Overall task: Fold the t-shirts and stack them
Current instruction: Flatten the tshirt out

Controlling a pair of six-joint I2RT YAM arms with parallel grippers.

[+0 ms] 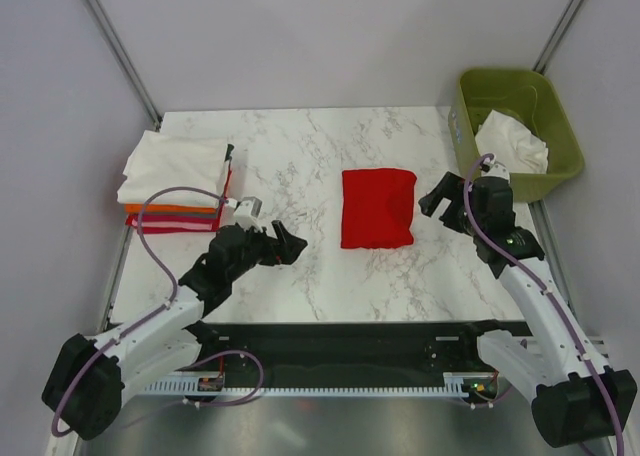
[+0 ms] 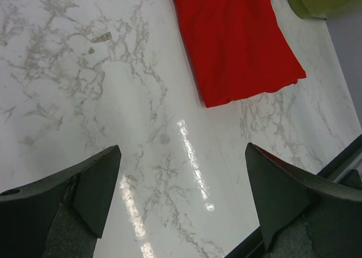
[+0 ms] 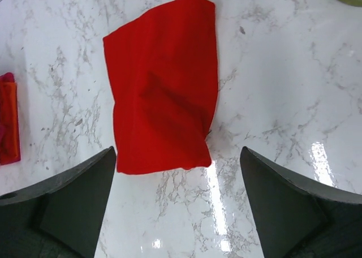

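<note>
risk: if we pinch only the top layer of the shirt [image 1: 377, 207], the fold opens on lifting.
left hand [image 2: 182, 198]: spread wide, empty, over bare tabletop [image 2: 85, 99].
right hand [image 3: 176, 204]: spread wide, empty (aimed at the shirt's near edge).
shirt: folded, mid-tabletop.
stack [image 1: 175, 181]: far left, well apart.

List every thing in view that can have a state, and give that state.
Red t-shirt: folded, flat mid-table.
Shirt stack: folded, white on top.
White shirt: crumpled in bin.
Green bin: upright, holds that shirt.
Left gripper: open, empty.
Right gripper: open, empty.
</note>
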